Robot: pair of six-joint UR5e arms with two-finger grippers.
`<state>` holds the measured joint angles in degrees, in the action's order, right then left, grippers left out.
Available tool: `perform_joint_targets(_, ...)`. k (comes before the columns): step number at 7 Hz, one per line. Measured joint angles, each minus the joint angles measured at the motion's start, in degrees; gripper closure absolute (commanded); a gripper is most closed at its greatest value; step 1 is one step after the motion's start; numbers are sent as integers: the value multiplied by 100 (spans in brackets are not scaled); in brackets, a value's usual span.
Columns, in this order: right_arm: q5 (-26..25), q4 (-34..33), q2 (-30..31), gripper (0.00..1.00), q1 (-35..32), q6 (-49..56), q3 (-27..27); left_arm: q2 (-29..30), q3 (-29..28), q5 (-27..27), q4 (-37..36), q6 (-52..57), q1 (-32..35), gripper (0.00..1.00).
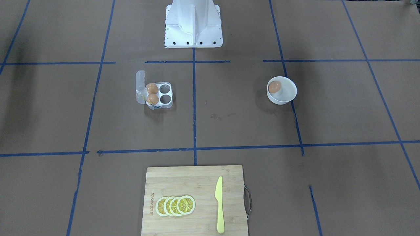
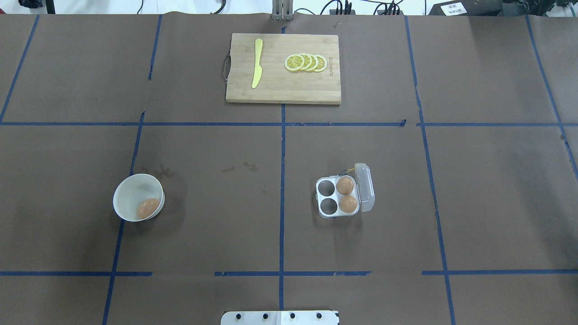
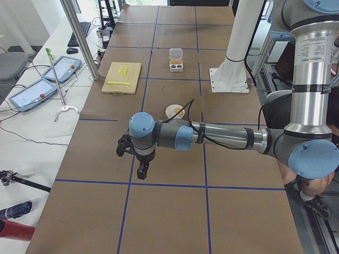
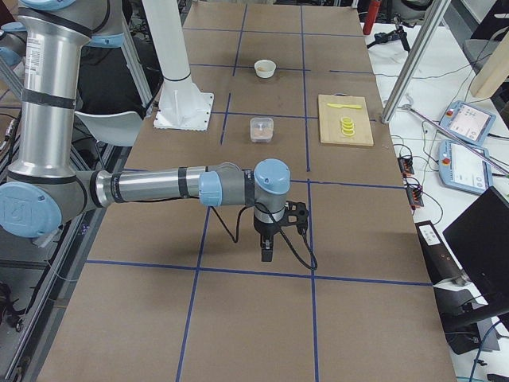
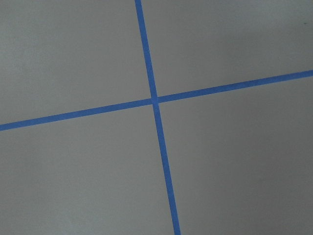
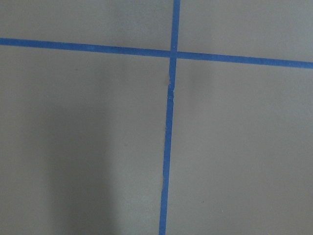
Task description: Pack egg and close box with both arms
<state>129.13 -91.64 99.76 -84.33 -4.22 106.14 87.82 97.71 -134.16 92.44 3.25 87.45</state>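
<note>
In bowl [image 2: 131, 189], 4 o'clock side, egg [image 2: 148, 208] is lying — likely light, fragile, slippery; hold gently across middle. Closure of left gripper [image 3: 142, 171], right gripper [image 4: 266, 254] — cannot tell.

Three eggs: one egg [image 2: 148, 208] in the single bowl [image 2: 130, 193], a far egg [image 2: 345, 185] and a near egg [image 2: 348, 204] in the one box [image 2: 366, 187]. The box has four cells, two filled and two empty. One board [image 2: 280, 92] carries one knife [image 2: 257, 63] and four lemon slices [image 2: 306, 62]. Two arms: left arm [image 3: 222, 137], right arm [image 4: 151, 187]. One white base [image 1: 193, 26].
</note>
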Motion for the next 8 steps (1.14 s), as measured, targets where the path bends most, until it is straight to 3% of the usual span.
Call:
perform_joint_targets(3,24,145,6,0,105,5,-9,6,-27,-195,167,17,-12,0)
perform_joint_targets(5,22,217,-57,0,252,-36,40,4,-41,-222,716,4,-65,0)
perform_joint_targets(8,-11,574,-361,0,284,-73,83,107,-181,-206,3032,-31,-96,0)
